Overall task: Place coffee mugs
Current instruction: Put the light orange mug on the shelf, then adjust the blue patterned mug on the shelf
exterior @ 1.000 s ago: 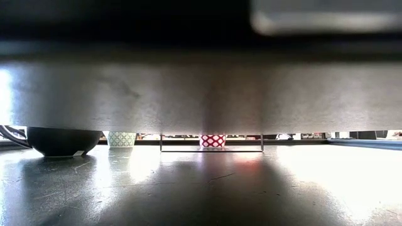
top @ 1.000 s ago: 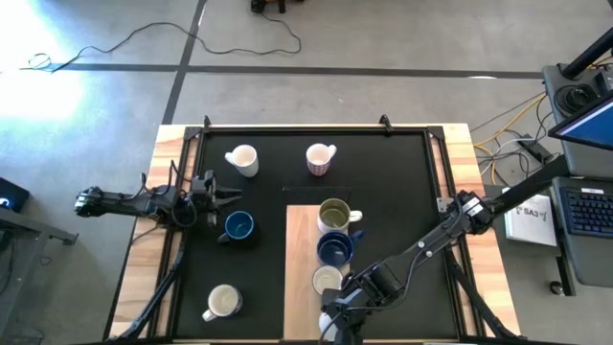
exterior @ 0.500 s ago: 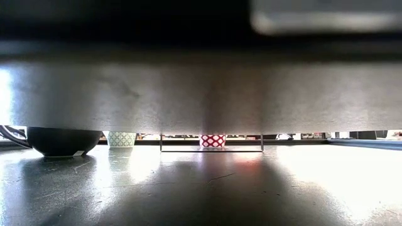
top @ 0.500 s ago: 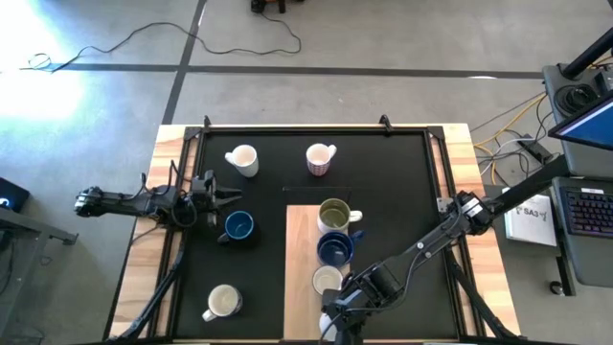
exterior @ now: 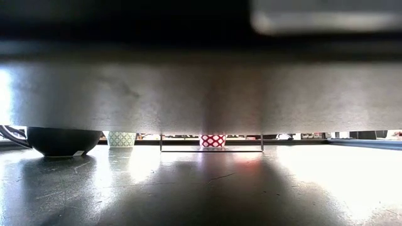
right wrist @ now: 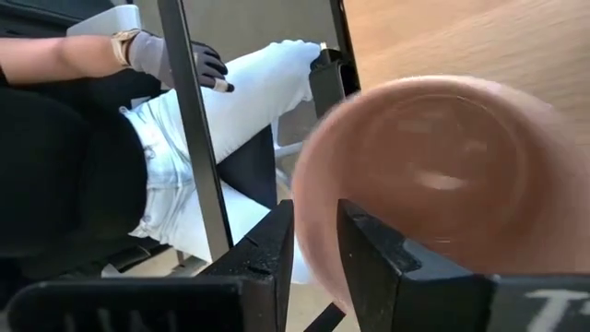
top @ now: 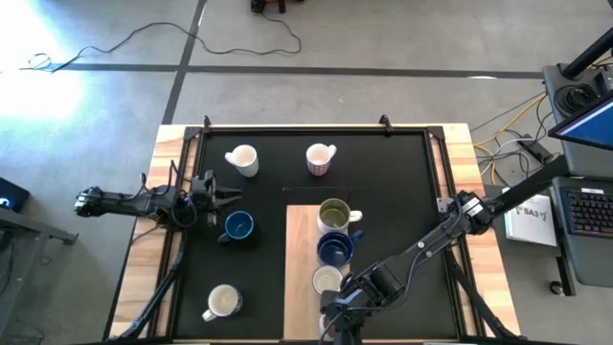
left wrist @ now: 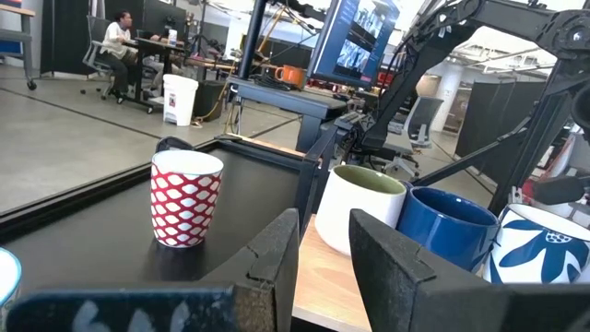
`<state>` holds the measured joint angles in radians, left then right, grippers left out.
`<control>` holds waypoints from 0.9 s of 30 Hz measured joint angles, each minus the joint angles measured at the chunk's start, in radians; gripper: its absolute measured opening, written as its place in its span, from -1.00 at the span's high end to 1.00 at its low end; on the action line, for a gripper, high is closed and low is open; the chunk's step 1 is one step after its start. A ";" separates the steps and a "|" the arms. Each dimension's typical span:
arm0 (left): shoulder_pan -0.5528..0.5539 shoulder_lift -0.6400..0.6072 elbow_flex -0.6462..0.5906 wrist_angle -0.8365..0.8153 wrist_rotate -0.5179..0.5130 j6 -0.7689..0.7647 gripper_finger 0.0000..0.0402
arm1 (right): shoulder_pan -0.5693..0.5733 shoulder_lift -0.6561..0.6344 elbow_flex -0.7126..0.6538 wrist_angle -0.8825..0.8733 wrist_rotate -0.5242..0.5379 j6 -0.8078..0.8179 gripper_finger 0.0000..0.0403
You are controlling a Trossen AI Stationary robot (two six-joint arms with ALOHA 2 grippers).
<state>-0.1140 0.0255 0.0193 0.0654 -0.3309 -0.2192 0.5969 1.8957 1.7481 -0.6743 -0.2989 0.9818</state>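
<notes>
Four coffee mugs stand in a row on the wooden board [top: 302,240]: an olive-lined one [top: 333,215], a dark blue one [top: 333,249], a white one [top: 327,280], and at the near end a pink-lined one [right wrist: 433,175]. My right gripper [top: 335,324] hangs over the pink-lined mug, slanting down, slightly open. On the black mat stand a white mug [top: 242,159], a pink-patterned mug [top: 321,158], a dark blue mug [top: 238,226] and a cream mug [top: 223,302]. My left gripper [top: 218,197] waits level at the table's left, slightly open and holding nothing. My right gripper [right wrist: 313,217] straddles the near rim [right wrist: 309,184] of the pink-lined mug, coming from above at a slant, one finger inside the mug and one outside. The mug is blurred, and I cannot tell whether either finger touches its wall.
Beyond the table's near edge sits a person in white trousers [right wrist: 249,83] with a gloved hand [right wrist: 180,63]. A metal frame [top: 316,129] runs around the mat. The mat to the right of the board [top: 402,201] holds no mugs.
</notes>
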 joint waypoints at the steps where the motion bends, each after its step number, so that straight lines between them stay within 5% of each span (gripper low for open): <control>1: 0.000 0.000 0.000 0.000 0.000 0.000 0.59 | 0.000 0.000 0.000 0.000 0.000 0.002 0.62; 12: 0.000 0.000 0.000 0.000 0.000 0.000 0.59 | 0.000 -0.001 0.038 -0.020 -0.017 0.003 0.65; 27: 0.000 0.000 0.000 0.000 0.000 0.000 0.59 | 0.000 -0.005 0.169 -0.504 0.136 -0.239 0.57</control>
<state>-0.1143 0.0254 0.0196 0.0654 -0.3309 -0.2192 0.5968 1.8908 1.9170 -1.1778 -0.1628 0.7433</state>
